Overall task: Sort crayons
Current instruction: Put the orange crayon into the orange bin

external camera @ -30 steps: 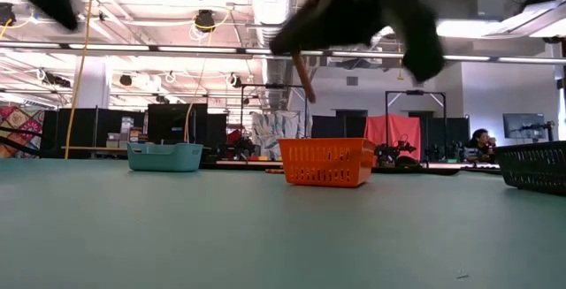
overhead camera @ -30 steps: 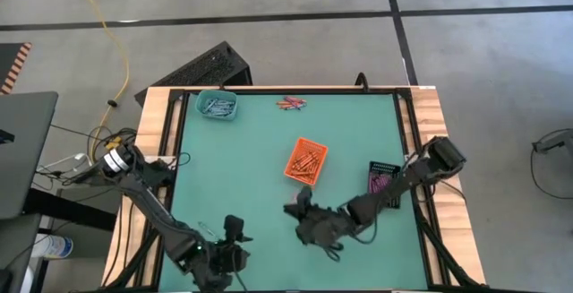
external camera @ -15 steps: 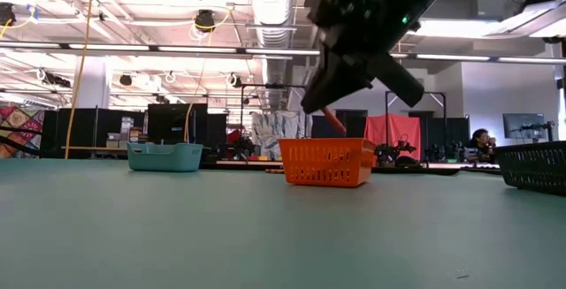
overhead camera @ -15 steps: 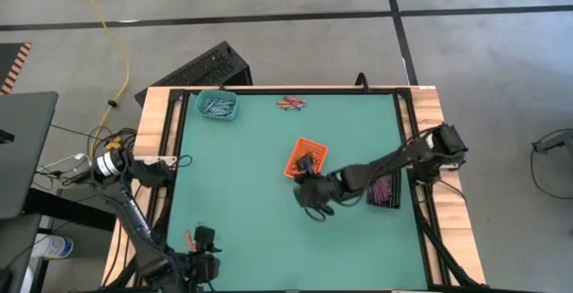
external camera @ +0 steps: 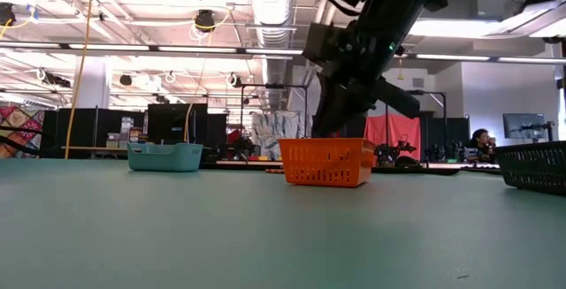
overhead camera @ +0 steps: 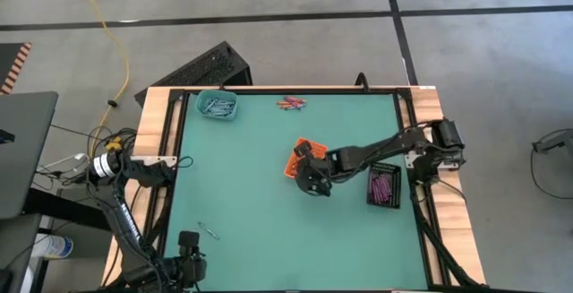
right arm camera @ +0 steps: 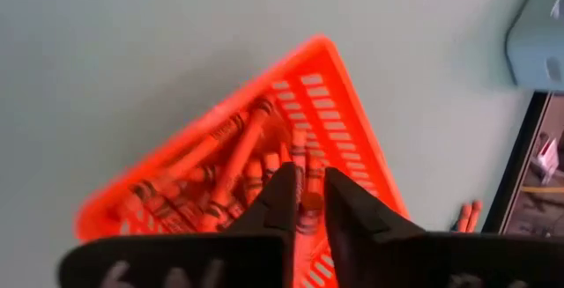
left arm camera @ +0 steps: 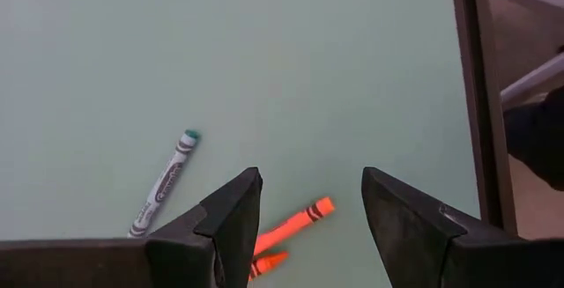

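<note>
Crayons (right arm camera: 231,166) in orange-red filled the orange basket (overhead camera: 305,159) at mid-table, where the right gripper (right arm camera: 304,202) hung with fingers slightly parted around one crayon. Purple-pink crayons lay in the black basket (overhead camera: 385,185), blue-grey ones in the teal tray (overhead camera: 217,106). Near the table's front-left corner, the left gripper (left arm camera: 308,209) hovered spread over a loose orange crayon (left arm camera: 291,224) beside a grey crayon (left arm camera: 164,182).

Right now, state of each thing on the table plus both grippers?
Right gripper: over the orange basket, fingers slightly apart around an orange crayon.
Left gripper: open, empty, at the table's near left edge.
Orange basket: upright, holding orange crayons.
Teal basket: upright, holding grey-blue crayons.
Black basket: upright, holding purple-pink crayons.
Loose grey crayon: lying flat.
Loose orange crayons: lying flat by the left gripper.
Far-edge crayons: unsorted cluster.
</note>
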You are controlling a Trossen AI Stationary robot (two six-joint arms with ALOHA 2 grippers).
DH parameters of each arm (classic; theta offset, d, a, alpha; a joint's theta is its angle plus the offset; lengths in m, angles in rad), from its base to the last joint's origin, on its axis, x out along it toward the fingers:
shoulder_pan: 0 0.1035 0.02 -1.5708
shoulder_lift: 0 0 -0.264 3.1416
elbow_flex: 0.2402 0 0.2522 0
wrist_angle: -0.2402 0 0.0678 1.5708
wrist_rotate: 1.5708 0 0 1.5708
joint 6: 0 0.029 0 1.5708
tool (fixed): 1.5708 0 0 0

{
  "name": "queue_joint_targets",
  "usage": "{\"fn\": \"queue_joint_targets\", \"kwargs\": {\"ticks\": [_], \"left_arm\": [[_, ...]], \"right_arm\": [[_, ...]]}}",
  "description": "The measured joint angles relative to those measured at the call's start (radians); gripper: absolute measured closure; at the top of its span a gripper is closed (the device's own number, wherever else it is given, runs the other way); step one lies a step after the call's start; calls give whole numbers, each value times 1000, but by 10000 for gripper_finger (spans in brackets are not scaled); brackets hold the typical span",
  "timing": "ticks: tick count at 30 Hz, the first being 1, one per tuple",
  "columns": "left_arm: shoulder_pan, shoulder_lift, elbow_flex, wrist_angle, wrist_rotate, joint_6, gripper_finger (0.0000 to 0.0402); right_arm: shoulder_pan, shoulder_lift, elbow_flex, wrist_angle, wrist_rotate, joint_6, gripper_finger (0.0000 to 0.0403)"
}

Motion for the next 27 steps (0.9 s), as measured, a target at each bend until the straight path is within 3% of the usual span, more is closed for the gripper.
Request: {"fn": "queue_joint_targets", "kwargs": {"ticks": [11, 14, 16, 23, 27], "left_arm": [[9, 4, -1, -59, 68, 68, 214], [29, 4, -1, -128, 54, 64, 214], [46, 4, -2, -143, 98, 82, 214], [73, 4, -57, -3, 215, 187, 221], [82, 4, -69, 5, 229, 202, 243]], "right_arm": [[10, 0, 0, 2, 20, 40, 258], [21, -8, 0, 1, 20, 68, 251], [32, -17, 0, -5, 21, 84, 249], [97, -47, 1, 4, 23, 110, 255], [136, -63, 1, 11, 23, 137, 261]]}}
